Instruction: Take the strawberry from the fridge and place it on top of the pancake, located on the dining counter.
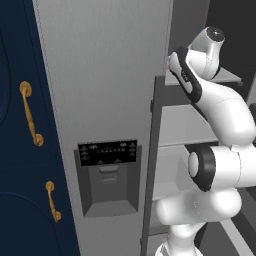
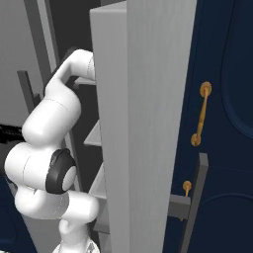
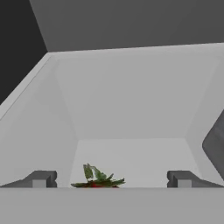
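**Hand view: one strawberry between spread fingers**

Hand view shows a single strawberry [image 3: 97, 181], green leaves up, lying on a pale grey shelf [image 3: 131, 157] inside the fridge [image 1: 100, 75]. It sits between the two fingertips [image 3: 41, 179] of the gripper [image 3: 111, 180], nearer the left one; the jaws stand wide apart, gripping nothing. Grey walls close the compartment at the far side. Outside, one black dispenser panel [image 1: 107, 152] marks the shut fridge door, and navy cabinets [image 1: 20, 190] carry two gold handles [image 1: 30, 114].
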